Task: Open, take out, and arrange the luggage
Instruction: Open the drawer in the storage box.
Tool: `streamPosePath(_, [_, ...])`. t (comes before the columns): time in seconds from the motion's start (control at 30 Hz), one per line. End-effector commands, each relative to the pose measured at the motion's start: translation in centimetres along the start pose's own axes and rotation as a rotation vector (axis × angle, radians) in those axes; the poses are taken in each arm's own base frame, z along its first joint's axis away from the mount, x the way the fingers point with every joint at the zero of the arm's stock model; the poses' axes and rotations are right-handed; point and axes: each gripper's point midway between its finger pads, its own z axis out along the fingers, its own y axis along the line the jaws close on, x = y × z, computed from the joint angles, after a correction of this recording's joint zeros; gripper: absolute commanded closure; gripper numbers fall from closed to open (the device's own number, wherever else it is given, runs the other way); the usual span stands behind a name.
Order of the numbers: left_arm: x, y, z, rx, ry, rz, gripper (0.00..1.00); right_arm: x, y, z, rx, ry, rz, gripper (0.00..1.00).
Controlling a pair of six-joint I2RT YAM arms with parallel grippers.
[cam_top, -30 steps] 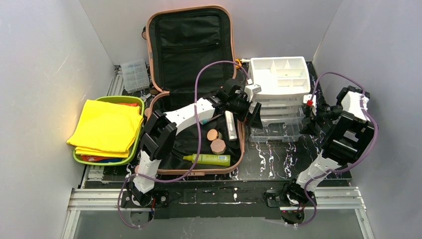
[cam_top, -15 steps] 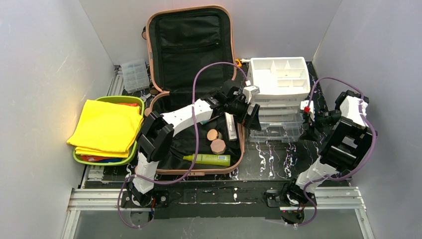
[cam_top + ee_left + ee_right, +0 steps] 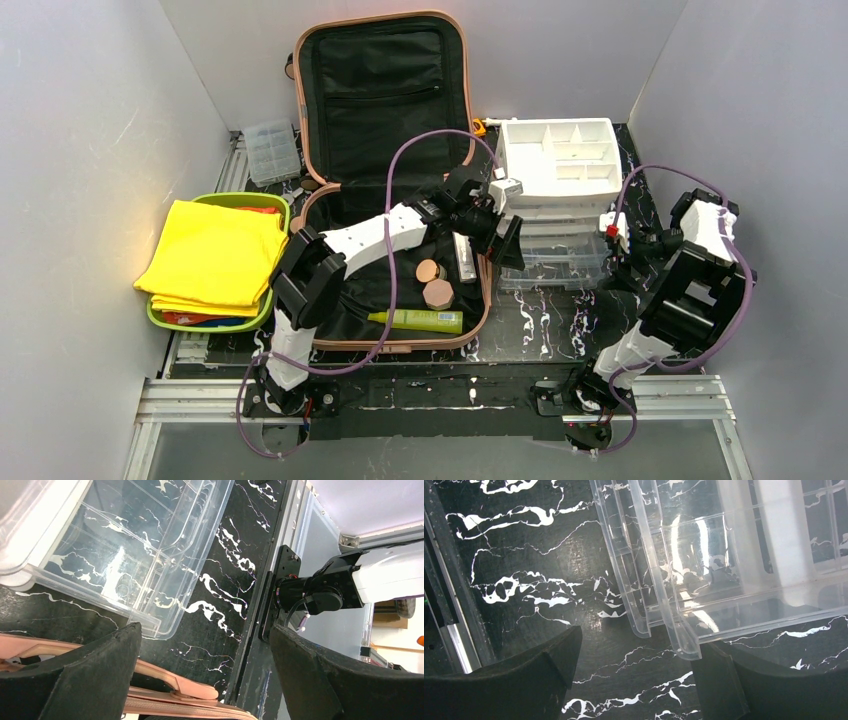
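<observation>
Bright, even light; crisp focus

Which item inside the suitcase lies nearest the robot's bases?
The lime-green tube, lying crosswise by the luggage's near rim; the two brown discs sit farther back.

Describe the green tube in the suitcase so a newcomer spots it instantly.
Find the big salmon-pink suitcase lying open mid-table, lid toward the back wall. In its near half, along the front rim, the lime-green tube lies on its side. It is the only long green item there; the two tan pucks just behind it are small and squat.
</observation>
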Motion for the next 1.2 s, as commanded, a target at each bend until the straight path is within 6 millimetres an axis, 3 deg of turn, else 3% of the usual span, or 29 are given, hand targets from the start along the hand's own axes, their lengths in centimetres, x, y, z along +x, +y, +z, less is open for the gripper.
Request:
streamPosePath(0.0, [1.5,-2.7,-0.9,0.041,0.048,-0.019,0.01,-0.7,1.6,-0.4,-0.028,0.02,-0.018,0.15])
streamPosePath(0.27, [0.7,-2.7,-0.5,0.02,0.04,0.0,0.01,-1.8,0.0,-1.3,0.026,-0.008,-0.002,0.13])
streamPosePath(0.57, [1.0,-3.5,-0.6,0.057,0.059,-0.014,0.01,-0.6,1.3,-1.2,-0.016,0.059,-0.03,0.13])
streamPosePath(0.83, [1.2,-4.4,-0.6,0.106,0.073,-0.031,0.01,-1.1,-0.6,-1.9,0.026,0.033,0.007,0.12])
streamPosePath(0.97, [0.9,-4.4,-1.0,0.086,0.066,-0.009,0.01,-1.5,0.1,-1.9,0.028,0.035,-0.031,0.09])
streamPosePath(1.17, [0.3,-3.6,-1.1,0.033,0.052,0.021,0.01,-0.7,2.7,-1.1,-0.021,0.076,-0.056,0.09])
